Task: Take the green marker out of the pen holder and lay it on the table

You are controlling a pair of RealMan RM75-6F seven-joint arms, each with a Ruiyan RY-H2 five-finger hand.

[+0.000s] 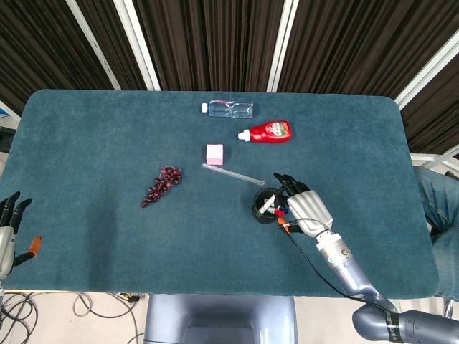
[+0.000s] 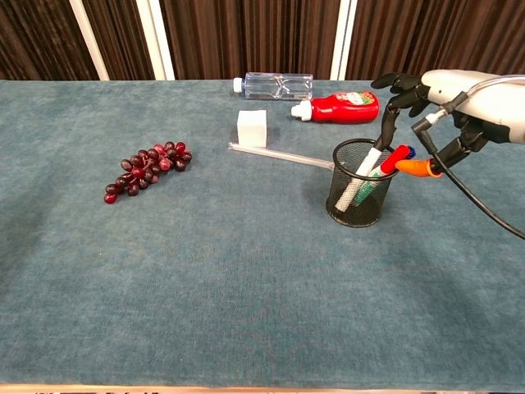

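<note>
The right hand [image 2: 439, 103] is hanging just above the holder [image 2: 362, 194], fingers spread and gripping nothing, seemingly lining up on the green marker [image 2: 368, 187] standing tilted inside it among the other pens.

One black wire-mesh pen holder [image 2: 362, 197] holds several markers, their exact count unclear. One clear plastic bottle [image 2: 275, 84], one red ketchup bottle [image 2: 340, 105]. One white cube [image 2: 252, 128], one dark red grape bunch [image 2: 146, 167], one clear thin tube [image 2: 279, 155].

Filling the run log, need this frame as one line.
right hand: open, at pen holder | green marker: still in holder | left hand: idle, table edge
</note>
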